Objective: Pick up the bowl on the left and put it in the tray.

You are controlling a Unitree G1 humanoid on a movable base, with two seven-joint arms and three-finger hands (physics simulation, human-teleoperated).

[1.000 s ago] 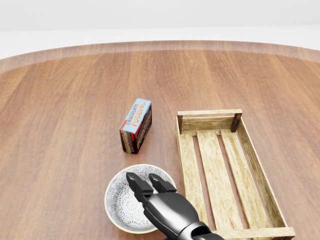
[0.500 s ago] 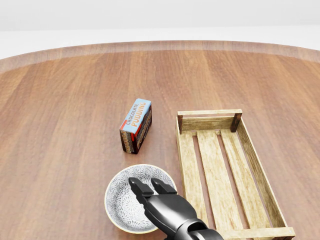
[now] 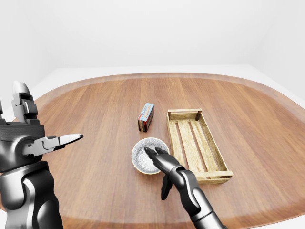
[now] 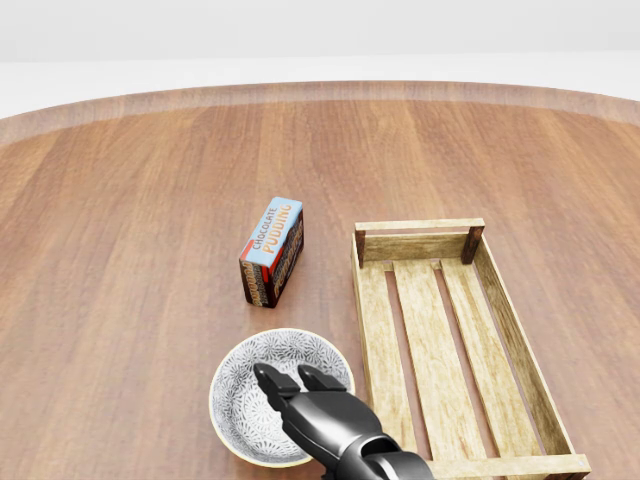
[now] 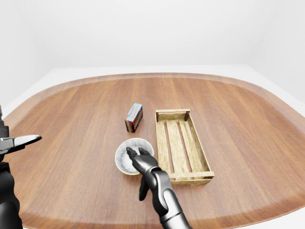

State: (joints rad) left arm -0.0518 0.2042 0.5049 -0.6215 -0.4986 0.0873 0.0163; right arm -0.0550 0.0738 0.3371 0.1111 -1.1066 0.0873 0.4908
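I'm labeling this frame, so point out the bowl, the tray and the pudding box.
bowl [image 4: 240,402], head view, patterned inside, left part.
tray [image 4: 415,247], head view, its top end wall.
pudding box [image 4: 273,230], head view, blue top face.

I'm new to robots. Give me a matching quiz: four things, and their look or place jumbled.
1 bowl
2 tray
3 box
4 left hand

a wooden slats
b raised, open, left edge of left-eye view
c grey pattern, right hand over it
d blue top, printed PUDDING

Pairs: 1-c, 2-a, 3-d, 4-b
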